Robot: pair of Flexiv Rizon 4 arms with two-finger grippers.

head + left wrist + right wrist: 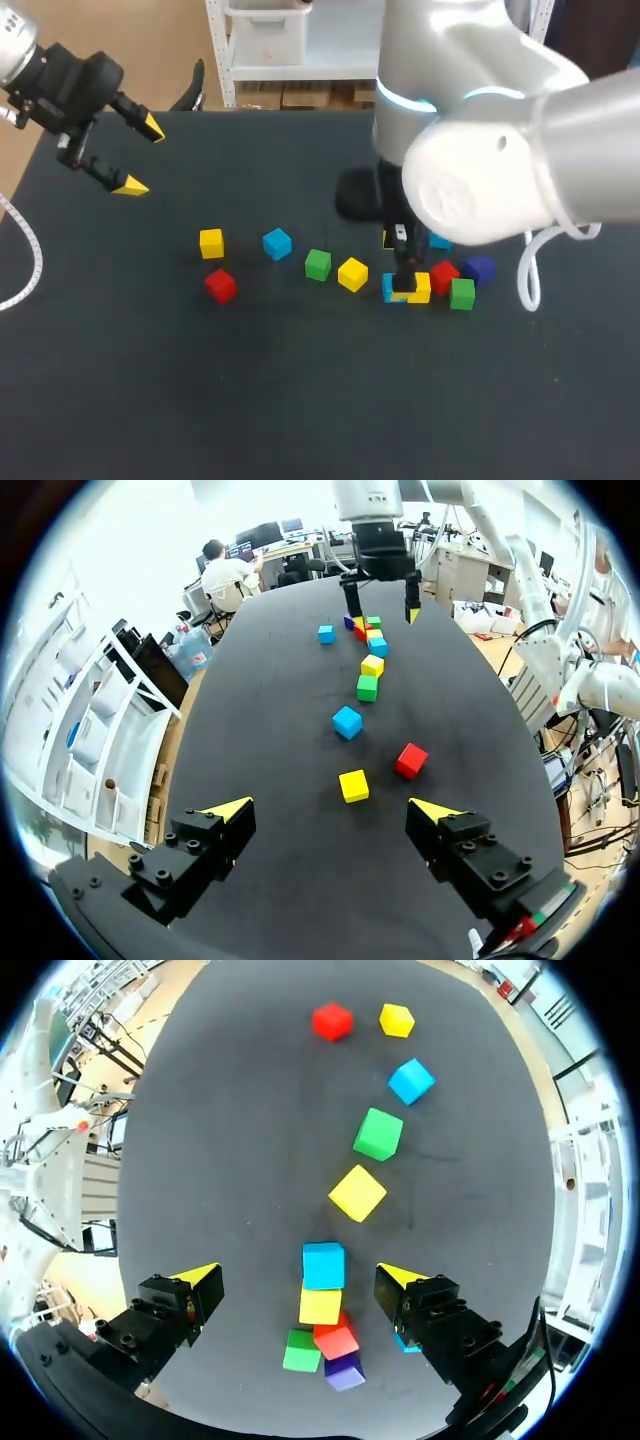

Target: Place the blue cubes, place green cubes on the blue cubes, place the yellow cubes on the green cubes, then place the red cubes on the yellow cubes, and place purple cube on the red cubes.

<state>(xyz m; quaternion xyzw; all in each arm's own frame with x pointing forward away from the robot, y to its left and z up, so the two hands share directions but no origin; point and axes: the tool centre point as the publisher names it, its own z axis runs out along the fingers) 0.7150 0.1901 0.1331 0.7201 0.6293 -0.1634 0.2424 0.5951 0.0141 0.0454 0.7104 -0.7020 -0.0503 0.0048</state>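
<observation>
The black table (300, 400) fills my screens. My right arm (500, 150) hangs over its right half, wrist pointing straight down at the tight cluster of cubes there. My left arm (60, 80) sits at the far left corner. Its left gripper (333, 810) is spread wide and holds nothing, well apart from every cube.

The right gripper (298, 1276) is also wide and empty, with one tip on each side of the blue cube (323, 1265) and neither touching it. That cube touches a yellow cube (320, 1306), and the red cube (336, 1340), green cube (300, 1351) and purple cube (345, 1371) are packed behind.

I judge the step is lifting the blue one out as a base. I'd centre on it, go low, and close across its free faces so the yellow neighbour isn't dragged along.
</observation>
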